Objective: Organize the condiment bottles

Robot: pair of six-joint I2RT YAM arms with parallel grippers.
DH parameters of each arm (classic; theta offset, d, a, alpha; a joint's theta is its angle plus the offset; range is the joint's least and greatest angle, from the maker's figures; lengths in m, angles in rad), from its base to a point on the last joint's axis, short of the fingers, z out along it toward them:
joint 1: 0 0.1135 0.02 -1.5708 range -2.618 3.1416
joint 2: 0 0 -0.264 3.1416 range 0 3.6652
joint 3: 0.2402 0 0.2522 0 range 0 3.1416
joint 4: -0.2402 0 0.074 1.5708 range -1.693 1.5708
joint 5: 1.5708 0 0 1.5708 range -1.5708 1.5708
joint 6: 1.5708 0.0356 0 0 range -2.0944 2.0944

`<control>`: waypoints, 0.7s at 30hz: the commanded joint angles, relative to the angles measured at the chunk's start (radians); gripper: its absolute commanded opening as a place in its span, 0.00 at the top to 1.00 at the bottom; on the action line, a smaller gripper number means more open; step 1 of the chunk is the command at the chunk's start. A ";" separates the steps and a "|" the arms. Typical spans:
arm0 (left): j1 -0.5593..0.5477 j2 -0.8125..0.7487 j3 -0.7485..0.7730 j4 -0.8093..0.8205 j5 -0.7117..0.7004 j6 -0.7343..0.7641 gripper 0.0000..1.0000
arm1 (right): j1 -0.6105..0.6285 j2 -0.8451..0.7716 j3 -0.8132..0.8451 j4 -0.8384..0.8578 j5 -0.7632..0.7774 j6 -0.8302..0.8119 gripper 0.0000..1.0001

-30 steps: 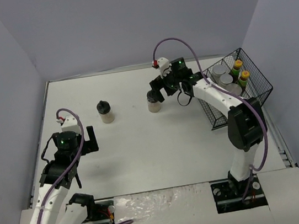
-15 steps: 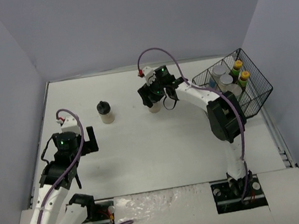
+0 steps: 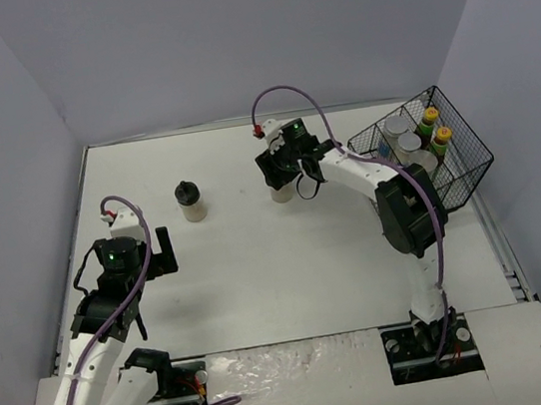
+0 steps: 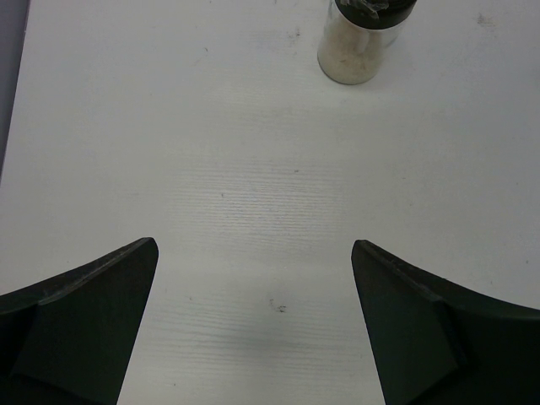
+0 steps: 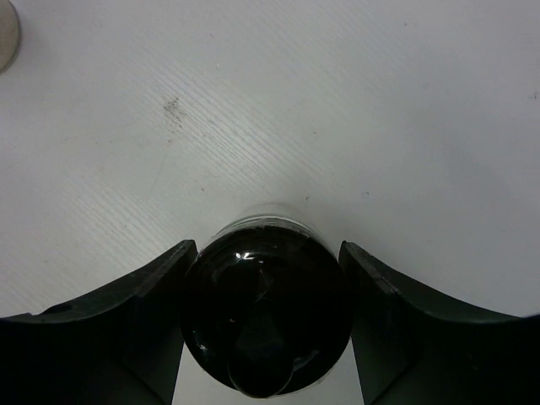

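Note:
One black-lidded beige jar (image 3: 190, 202) stands alone left of centre on the table; it also shows at the top of the left wrist view (image 4: 359, 42). My left gripper (image 3: 163, 250) (image 4: 253, 245) is open and empty, a short way in front of that jar. My right gripper (image 3: 282, 173) (image 5: 267, 245) hangs over a second black-lidded jar (image 3: 280, 196) (image 5: 266, 308) that stands on the table. Its fingers press both sides of the jar's lid. Two yellow-capped sauce bottles (image 3: 436, 125) and silver-lidded shakers (image 3: 402, 134) stand in the basket.
The black wire basket (image 3: 461, 125) sits at the far right, close to the right wall. White walls close in the table on three sides. A pale round object (image 5: 5, 34) is cut off by the top left corner of the right wrist view; I cannot tell what it is.

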 commanded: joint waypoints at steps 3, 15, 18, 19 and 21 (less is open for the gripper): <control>-0.005 0.004 0.021 0.057 -0.008 0.012 0.03 | -0.055 -0.278 -0.038 0.057 0.112 0.105 1.00; -0.006 0.009 0.023 0.055 -0.006 0.010 0.03 | -0.266 -0.559 -0.217 0.017 0.466 0.416 1.00; -0.006 0.011 0.023 0.057 -0.003 0.010 0.03 | -0.300 -0.559 -0.246 0.015 0.488 0.452 1.00; -0.006 0.012 0.023 0.057 -0.002 0.010 0.03 | -0.306 -0.551 -0.258 0.015 0.488 0.471 1.00; -0.007 0.012 0.023 0.056 -0.002 0.010 0.03 | -0.320 -0.534 -0.269 0.020 0.491 0.484 1.00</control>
